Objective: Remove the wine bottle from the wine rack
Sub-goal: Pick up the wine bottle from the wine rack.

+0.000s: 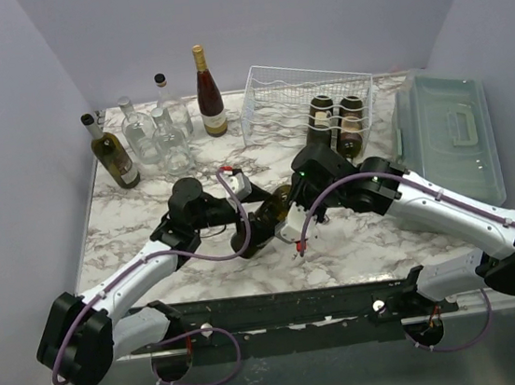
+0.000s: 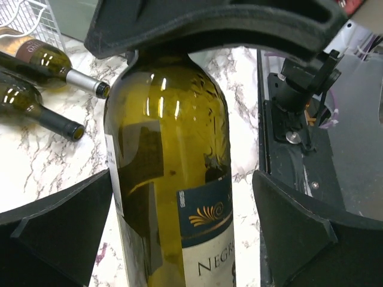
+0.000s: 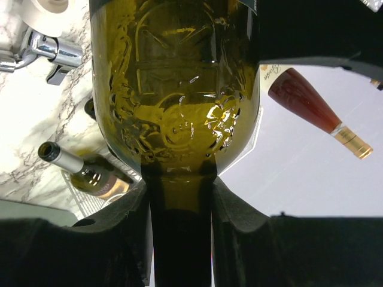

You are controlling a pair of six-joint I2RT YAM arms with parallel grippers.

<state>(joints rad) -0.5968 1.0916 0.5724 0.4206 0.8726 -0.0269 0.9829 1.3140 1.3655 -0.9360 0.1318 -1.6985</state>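
The white wire wine rack point(image 1: 307, 102) stands at the back with two dark bottles point(image 1: 338, 119) lying in it. A green wine bottle point(image 1: 276, 209) is out of the rack, over the marble table between both arms. My right gripper point(image 1: 297, 195) is shut on its neck point(image 3: 179, 239), and the embossed shoulder point(image 3: 176, 89) fills the right wrist view. My left gripper point(image 1: 257, 223) is open and straddles the labelled body point(image 2: 173, 179). A gap shows beside its right finger point(image 2: 311, 233). The right gripper's dark fingers point(image 2: 215, 30) cap the bottle at the top of the left wrist view.
A cluster of upright bottles stands at the back left: clear ones point(image 1: 152, 135), an olive one point(image 1: 114, 158) and a red one point(image 1: 209, 90). A grey-green lidded bin point(image 1: 447, 132) lies along the right side. The arms' base rail point(image 1: 291, 310) runs along the near edge.
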